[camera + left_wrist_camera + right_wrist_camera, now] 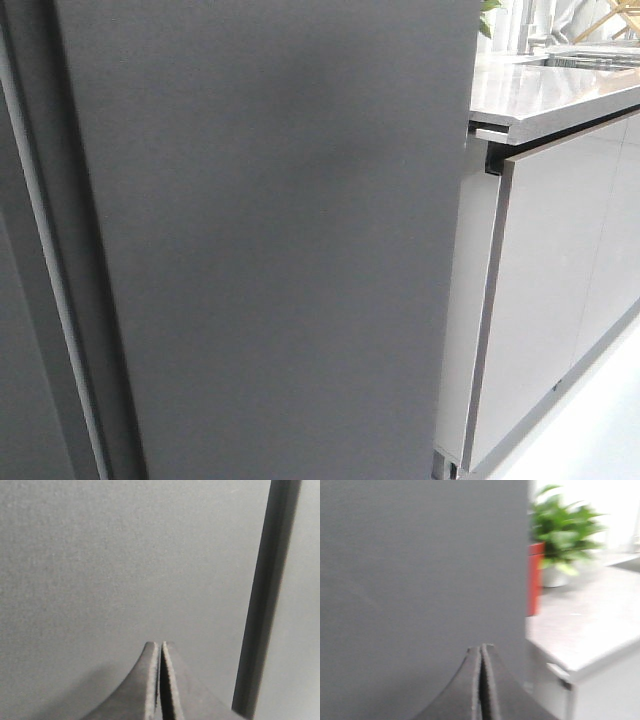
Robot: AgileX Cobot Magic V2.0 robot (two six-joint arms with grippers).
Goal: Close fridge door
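Now | L gripper [160, 647] closed, empty | R gripper [481, 650] closed, empty | both facing fridge door [270, 240]

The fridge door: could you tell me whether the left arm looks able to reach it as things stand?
Probably yes: the left hand, shut, points straight at the fridge door with nothing between them. Whether it touches, I cannot tell.

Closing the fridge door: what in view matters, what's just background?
Job:
fridge door
left gripper, jaws shut
right gripper, jaws shut

Background:
second fridge panel
counter
cabinet front
plant
red item
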